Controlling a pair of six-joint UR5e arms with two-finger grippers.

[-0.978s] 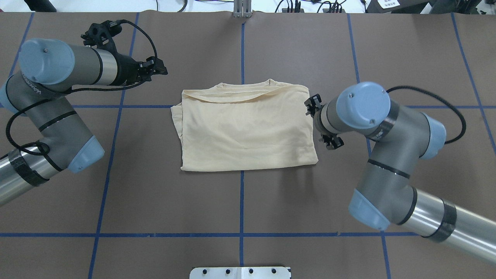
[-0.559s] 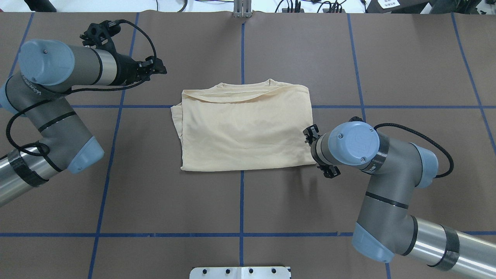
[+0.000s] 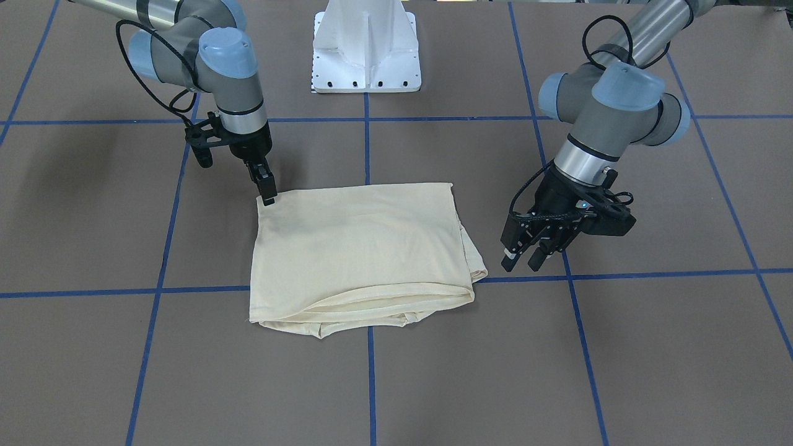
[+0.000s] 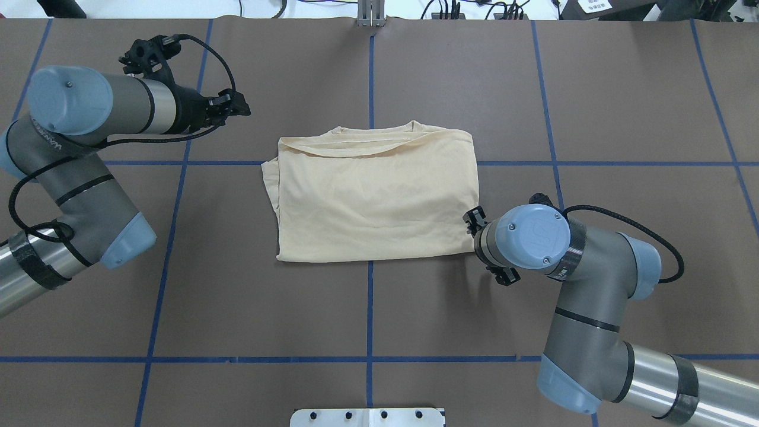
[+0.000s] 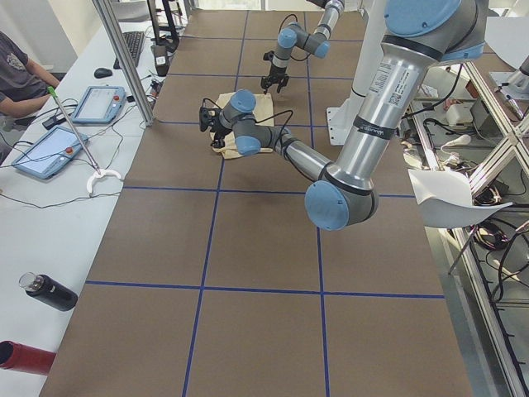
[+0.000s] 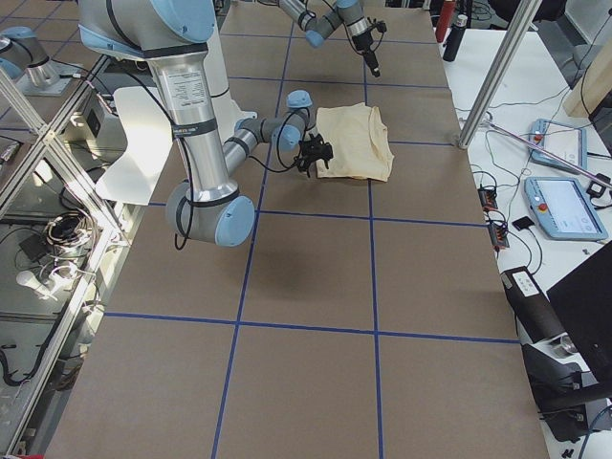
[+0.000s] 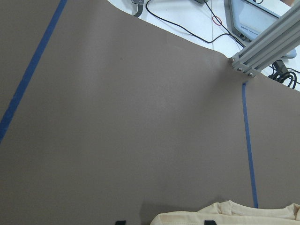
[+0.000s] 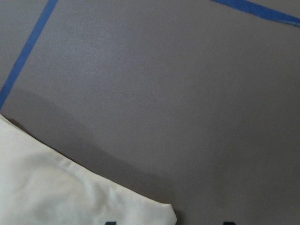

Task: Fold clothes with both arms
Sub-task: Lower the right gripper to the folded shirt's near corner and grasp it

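The clothes, a pale cream-yellow shirt (image 4: 373,201) (image 3: 359,254), lie folded into a rectangle at mid-table, neckline on the far side. My right gripper (image 3: 268,197) stands low at the shirt's near right corner. In the right wrist view its two fingertips sit wide apart, open, with the shirt's corner (image 8: 159,213) between them. My left gripper (image 3: 523,259) (image 4: 240,107) hovers open over bare table off the shirt's far left side, holding nothing. The left wrist view catches only the shirt's edge (image 7: 225,214).
The brown table cover is crossed by blue tape lines (image 4: 370,308). A white pedestal base (image 3: 365,56) stands at the robot's side. An aluminium post (image 4: 370,12) and cables are at the far edge. A seated person (image 5: 16,74) and tablets are beside the table.
My right arm has swung along the shirt's right edge toward the robot, from the edge's middle to its near corner. The left arm drew back slightly to the left.
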